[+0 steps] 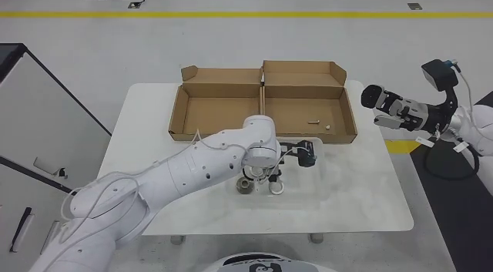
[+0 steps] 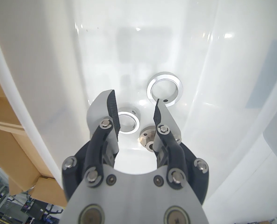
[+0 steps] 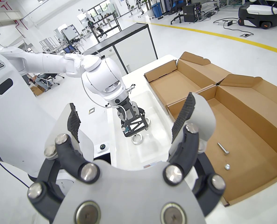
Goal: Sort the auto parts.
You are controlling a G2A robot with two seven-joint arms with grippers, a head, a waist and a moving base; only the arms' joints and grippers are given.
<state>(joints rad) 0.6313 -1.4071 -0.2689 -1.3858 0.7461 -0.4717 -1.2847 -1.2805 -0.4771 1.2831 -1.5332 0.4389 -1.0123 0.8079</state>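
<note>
My left gripper (image 2: 135, 104) hangs open inside a white plastic tray (image 2: 47, 82), just above the parts in it. A large silver ring (image 2: 164, 88), a smaller silver ring (image 2: 128, 122) and a bronze flanged bushing (image 2: 147, 138) lie on the tray floor; the smaller ring and the bushing sit under the fingers. In the top view the left gripper (image 1: 266, 181) is over the tray (image 1: 308, 187). My right gripper (image 3: 131, 115) is open and holds nothing, raised off the table's right side (image 1: 389, 108). A bolt (image 3: 223, 148) and a nut (image 3: 227, 166) lie in the right cardboard box (image 3: 257, 117).
Two open cardboard boxes stand side by side at the back of the table, the left box (image 1: 219, 114) bare inside, the right one (image 1: 300, 110) with the bolt (image 1: 313, 122) and nut (image 1: 328, 127). A white cabinet (image 1: 38, 118) stands left of the table.
</note>
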